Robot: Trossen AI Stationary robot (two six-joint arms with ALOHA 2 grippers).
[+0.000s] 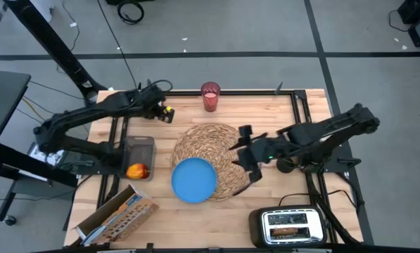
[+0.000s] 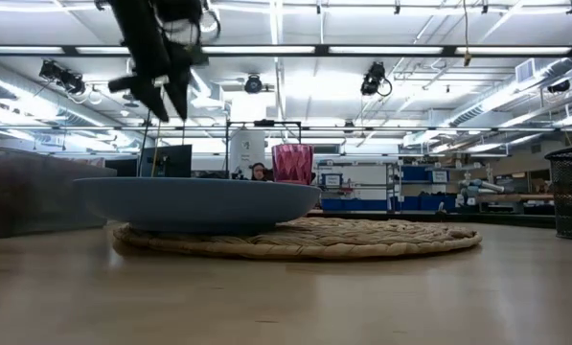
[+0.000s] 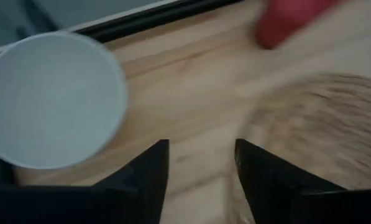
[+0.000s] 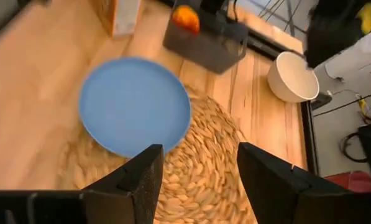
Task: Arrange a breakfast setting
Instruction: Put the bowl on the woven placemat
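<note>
Both empty grippers are standing open: right gripper (image 1: 243,151) hovering mid-frame over the placemat (image 1: 220,144), which the blue plate (image 1: 193,180) is overhanging (needs centring); left gripper (image 1: 162,107) is hanging upper left.

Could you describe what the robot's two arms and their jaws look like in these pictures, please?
Both arms are dark, nearly black, built of slim jointed links. The left gripper carries a small yellow marking near its tip; the right gripper shows a small green light on its wrist. In the wrist views the jaws are plain flat black fingers.
</note>
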